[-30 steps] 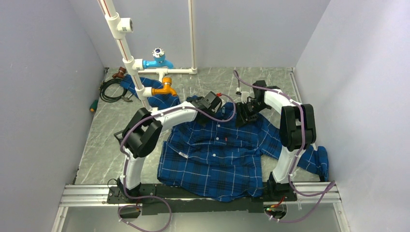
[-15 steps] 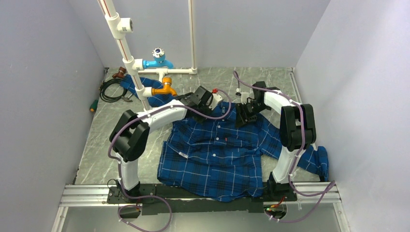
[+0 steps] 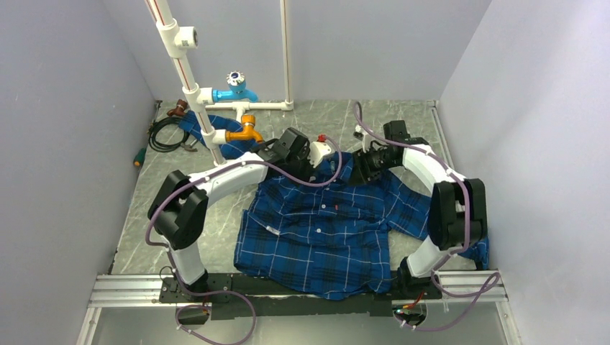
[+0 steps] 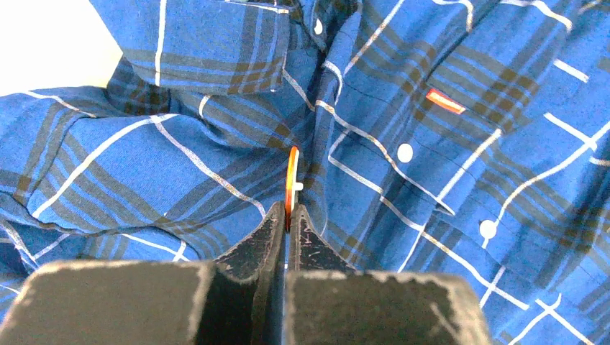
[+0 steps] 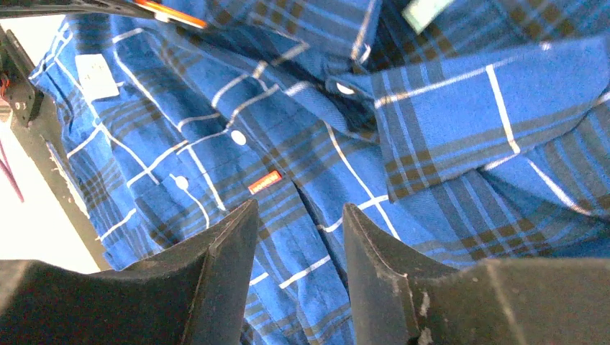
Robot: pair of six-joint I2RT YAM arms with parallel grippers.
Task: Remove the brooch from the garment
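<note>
- The left gripper [image 4: 288,214] is pinched tight on the brooch [image 4: 291,176], which stands edge-on at the centre of the left wrist view, against the garment [image 4: 144,151]
- Whether the brooch is free of the cloth cannot be told
- The right gripper [image 5: 296,223] hangs with jaws apart over the plaid front, low in its view, a red tag [image 5: 264,181] just above the gap

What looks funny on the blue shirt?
The brooch stands on its edge, pinched in the left end effector, not flat on the shirt. The shirt is rumpled, with one sleeve trailing past the white pipe.
</note>
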